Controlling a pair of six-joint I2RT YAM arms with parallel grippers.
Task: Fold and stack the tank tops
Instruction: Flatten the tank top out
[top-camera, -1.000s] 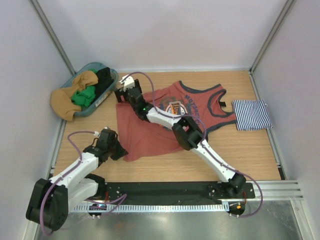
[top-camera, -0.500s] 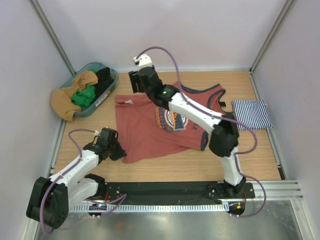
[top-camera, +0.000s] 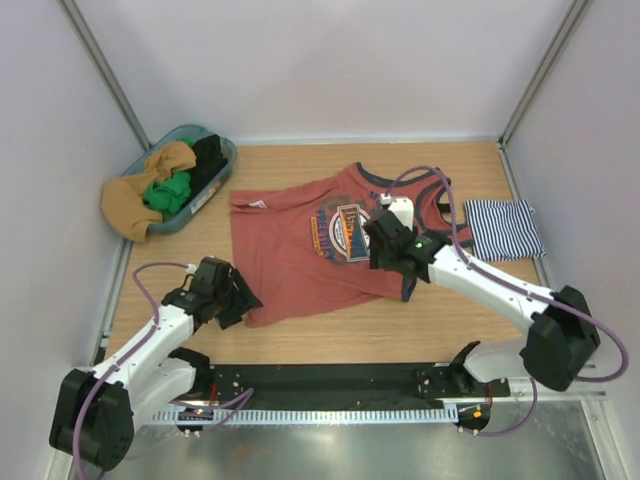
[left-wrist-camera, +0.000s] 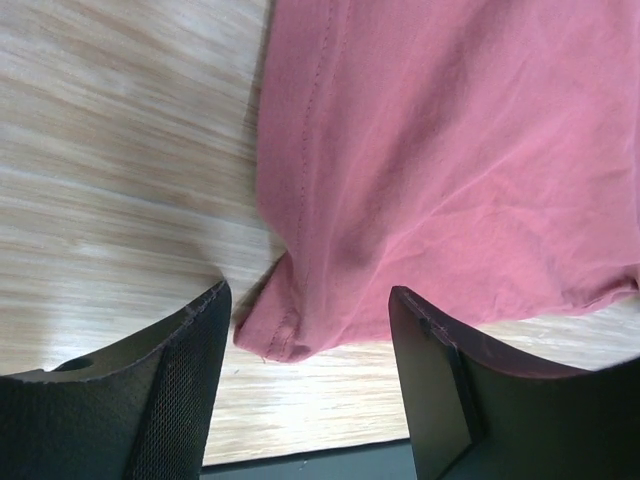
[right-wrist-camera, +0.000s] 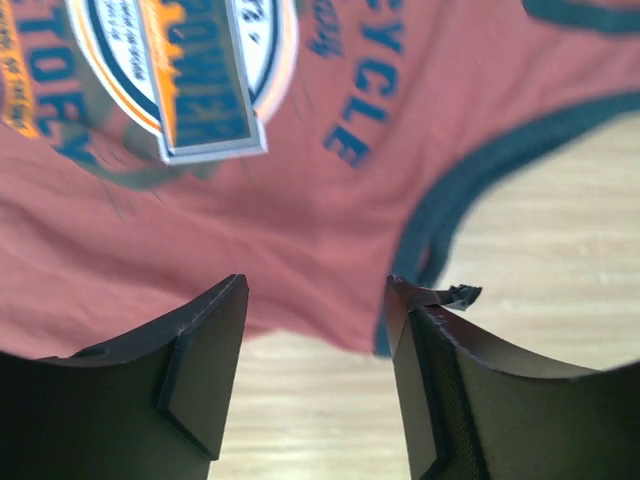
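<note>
One red top (top-camera: 290, 255), wooden table (top-camera: 480, 310), white walls (top-camera: 350, 60)

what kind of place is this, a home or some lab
Probably a robot test cell in a lab, not a home: a left arm and a right arm bolted to a rail at a wooden table's edge, plain white walls boxing it in.

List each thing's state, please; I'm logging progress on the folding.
Red tank top: spread flat, unfolded, graphic up.
Striped tank top: folded, nothing stacked on it.
Basket: full of clothes.
Left tool: open, astride the red top's corner.
Right tool: open over its armhole trim.
</note>
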